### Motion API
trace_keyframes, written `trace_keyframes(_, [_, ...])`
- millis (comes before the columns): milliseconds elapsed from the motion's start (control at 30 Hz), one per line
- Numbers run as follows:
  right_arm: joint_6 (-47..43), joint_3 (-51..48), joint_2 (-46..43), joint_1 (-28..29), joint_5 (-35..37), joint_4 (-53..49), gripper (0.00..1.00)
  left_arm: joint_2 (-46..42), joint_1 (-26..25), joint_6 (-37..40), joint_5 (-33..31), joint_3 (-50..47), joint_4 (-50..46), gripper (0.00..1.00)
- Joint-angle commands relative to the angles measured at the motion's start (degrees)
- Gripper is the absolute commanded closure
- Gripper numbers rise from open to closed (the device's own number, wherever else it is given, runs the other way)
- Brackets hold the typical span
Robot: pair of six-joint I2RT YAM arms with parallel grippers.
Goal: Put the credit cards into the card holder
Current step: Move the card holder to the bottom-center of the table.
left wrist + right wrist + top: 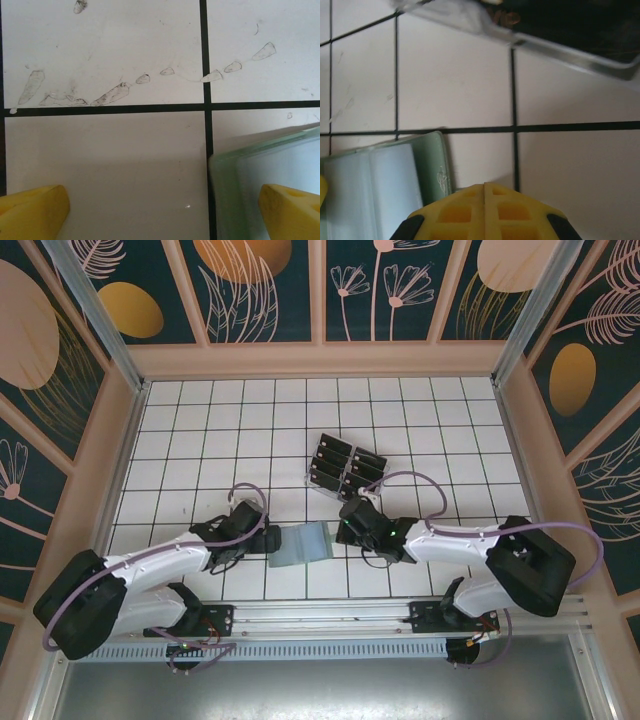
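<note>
The sage-green card holder (303, 543) lies open on the near part of the white gridded tabletop (200, 430), its pale blue-green inside facing up. It sits between the two tools. At its left edge is the left tool (162, 210), its yellow fingers spread wide and gripping nothing. One finger is above the holder's edge, the other over bare tile. Pressing that flap down would likely keep the holder from sliding or folding shut. Just right of the holder is the right tool (485, 200), its fingers pressed fully together with no card visible between them. Just beyond it, farther off, a clear slotted rack (560, 50) holds the dark credit cards (335, 455). The step appears to be adjusting the holder. The right tool should then open, pinch a single card by its top edge, and lift it straight out.
</note>
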Motion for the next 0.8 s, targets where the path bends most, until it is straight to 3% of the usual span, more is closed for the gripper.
trace_keyframes(0, [3.66, -2.0, -3.16, -1.57, 4.99, 0.86, 1.0, 3.38, 0.1, 1.06, -0.55, 0.87, 4.27, 0.02])
trace_keyframes(267, [6.1, -5.23, -7.16, -2.92, 5.35, 0.76, 1.0, 8.41, 0.13, 3.44, -0.84, 5.93, 6.08, 0.01])
trace_keyframes(767, [9.37, -5.16, -3.63, 1.38, 3.51, 6.47, 1.0, 9.96, 0.14, 5.94, -1.54, 9.55, 5.13, 0.01])
